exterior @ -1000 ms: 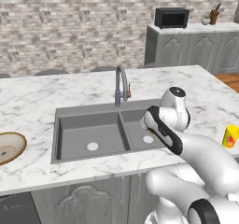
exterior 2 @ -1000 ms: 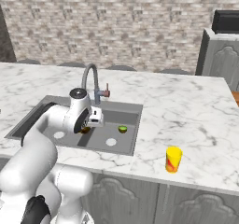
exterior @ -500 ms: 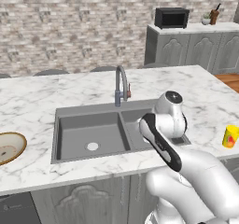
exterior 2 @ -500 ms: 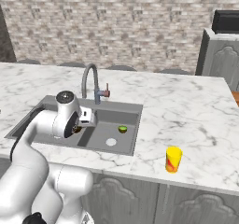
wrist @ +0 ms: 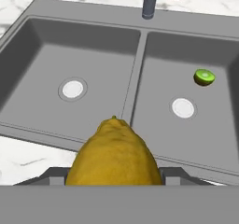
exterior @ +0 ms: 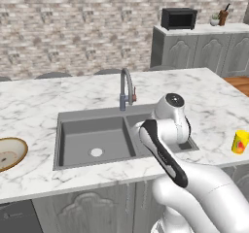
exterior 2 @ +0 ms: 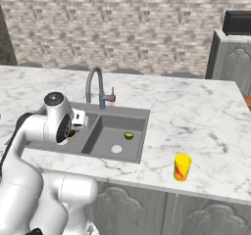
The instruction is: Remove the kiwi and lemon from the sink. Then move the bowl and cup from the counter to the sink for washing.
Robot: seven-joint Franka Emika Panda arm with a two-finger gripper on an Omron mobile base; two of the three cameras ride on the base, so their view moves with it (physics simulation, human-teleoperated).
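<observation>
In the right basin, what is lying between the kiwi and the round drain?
Nothing: in the hand view, only bare grey basin floor separates the kiwi from the round drain.

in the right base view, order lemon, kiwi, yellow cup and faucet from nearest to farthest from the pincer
1. Golden-yellow oval lemon, held in the pincer.
2. Curved steel faucet, just behind, at the sink's back edge.
3. Small green kiwi, in the right basin.
4. Bright yellow cup, on the marble counter, far right.
</observation>
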